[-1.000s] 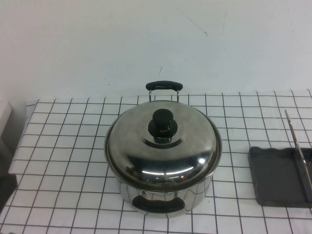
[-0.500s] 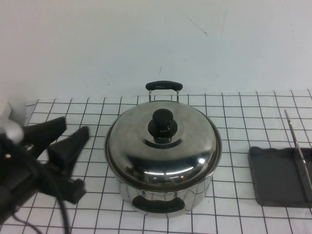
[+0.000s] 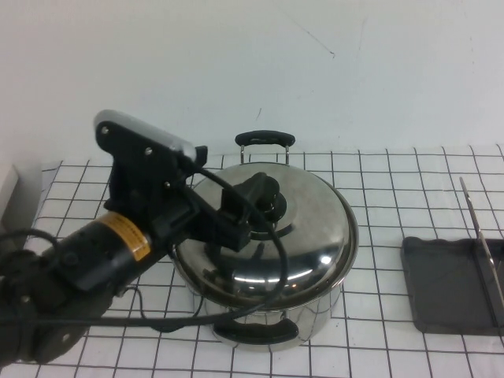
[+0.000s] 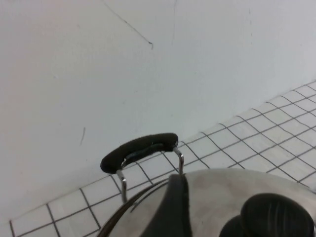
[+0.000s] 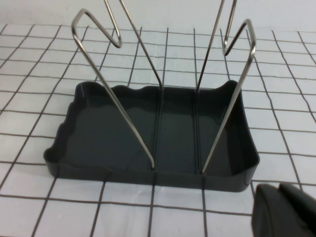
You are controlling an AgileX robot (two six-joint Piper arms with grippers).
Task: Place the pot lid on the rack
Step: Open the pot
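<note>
The shiny domed pot lid (image 3: pixel 303 236) sits on the steel pot (image 3: pixel 315 319) at the table's middle; its black knob (image 3: pixel 276 203) is at the centre. My left gripper (image 3: pixel 258 203) reaches in from the left, open, level with the knob. In the left wrist view one finger (image 4: pixel 175 207) stands beside the knob (image 4: pixel 276 217) over the lid (image 4: pixel 222 192), with a gap between; the other finger is out of view. The dark grey rack (image 3: pixel 445 287) with wire bars (image 3: pixel 482 236) sits at the right edge. My right gripper (image 5: pixel 286 212) is shut, just in front of the rack (image 5: pixel 148 173).
The pot's far black handle (image 3: pixel 265 138) stands behind the lid, near the white wall; it also shows in the left wrist view (image 4: pixel 140 150). The near handle (image 3: pixel 256 331) faces the front edge. The left arm body (image 3: pixel 94 260) covers the table's left side.
The left arm has swung in from the lower left and up over the pot; its open gripper now reaches the lid's knob. Pot, lid and rack have not moved.
</note>
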